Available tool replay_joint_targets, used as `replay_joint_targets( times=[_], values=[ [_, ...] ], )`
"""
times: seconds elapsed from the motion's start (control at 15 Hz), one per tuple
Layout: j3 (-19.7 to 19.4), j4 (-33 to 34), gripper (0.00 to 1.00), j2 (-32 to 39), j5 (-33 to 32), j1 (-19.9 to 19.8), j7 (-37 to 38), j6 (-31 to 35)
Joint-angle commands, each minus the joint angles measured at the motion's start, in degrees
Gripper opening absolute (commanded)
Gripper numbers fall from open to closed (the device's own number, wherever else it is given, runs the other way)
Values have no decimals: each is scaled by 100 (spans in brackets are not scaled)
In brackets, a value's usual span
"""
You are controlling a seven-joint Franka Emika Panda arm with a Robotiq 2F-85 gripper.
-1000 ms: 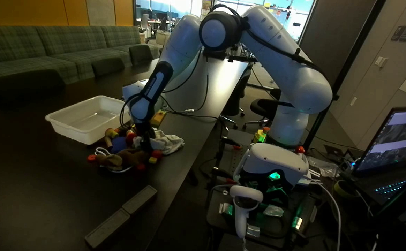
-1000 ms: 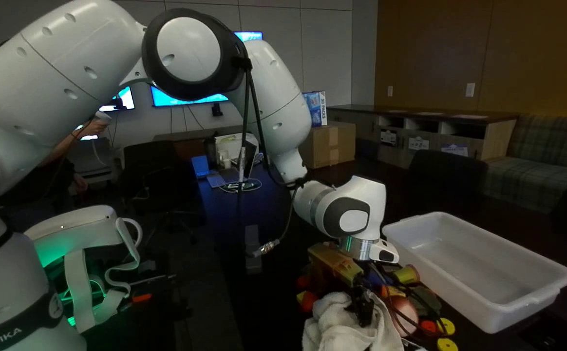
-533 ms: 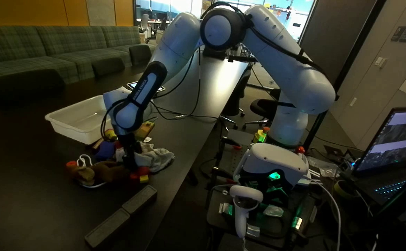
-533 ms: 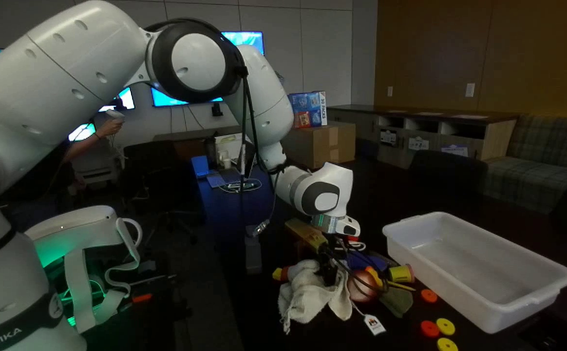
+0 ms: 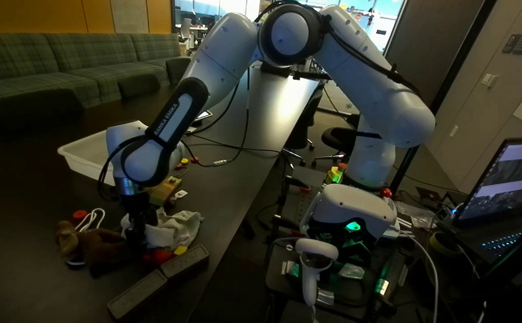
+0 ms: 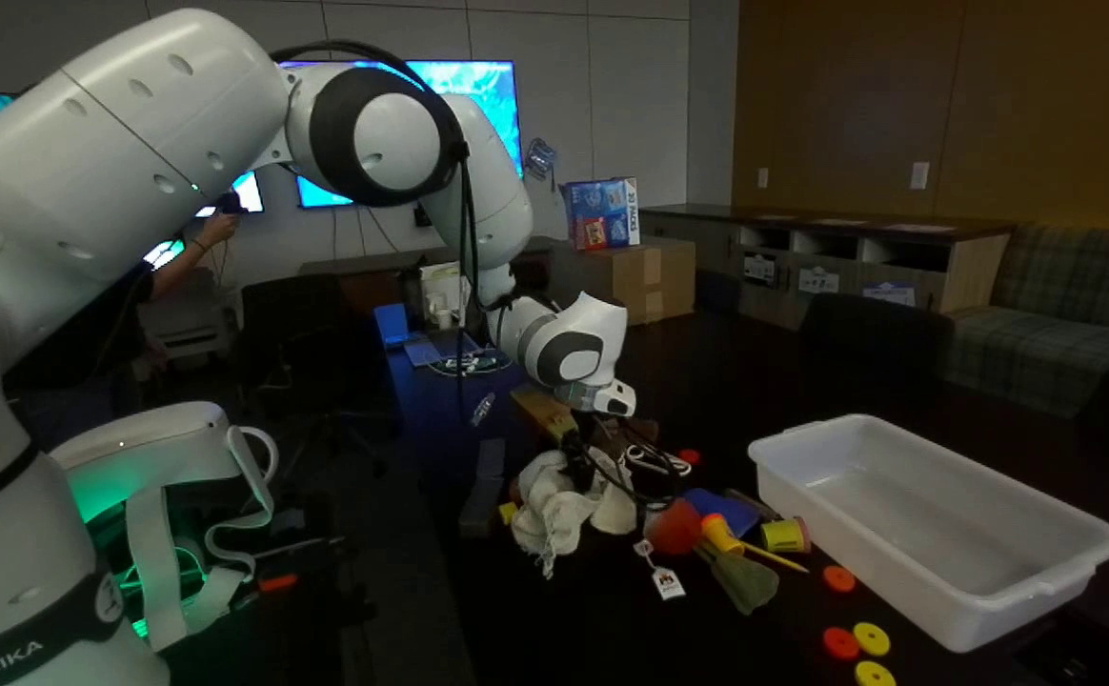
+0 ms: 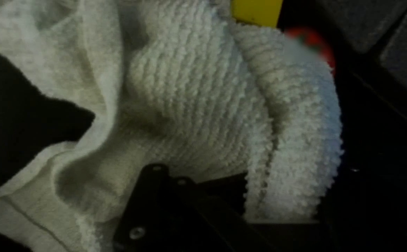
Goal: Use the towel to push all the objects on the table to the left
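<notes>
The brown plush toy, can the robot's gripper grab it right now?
Probably not: the gripper looks shut on the towel, so it would likely have to let go first. It could maybe nudge the brown plush toy, though, which lies close beside it.

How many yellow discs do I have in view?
2. In an exterior view, one yellow disc lies beside a red disc; the other yellow disc lies at the picture's bottom edge. More may be hidden under the towel.
</notes>
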Motion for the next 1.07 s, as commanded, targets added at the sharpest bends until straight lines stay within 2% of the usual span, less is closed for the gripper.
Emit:
replay_joint_targets(
  times=[0.0, 0.27, 0.4, 0.73, 1.0],
  values=[
    [252, -103, 1, -220, 261, 38, -59, 404],
    [349, -353, 1, -653, 295, -69, -157, 832],
    [420, -601, 2, -1007, 311, -295, -399, 916],
    [638, -1385, 2, -2030, 641, -1258, -1356, 973],
    [500, -1947, 1, -2845, 1071, -1972, -1998, 1018]
  ],
)
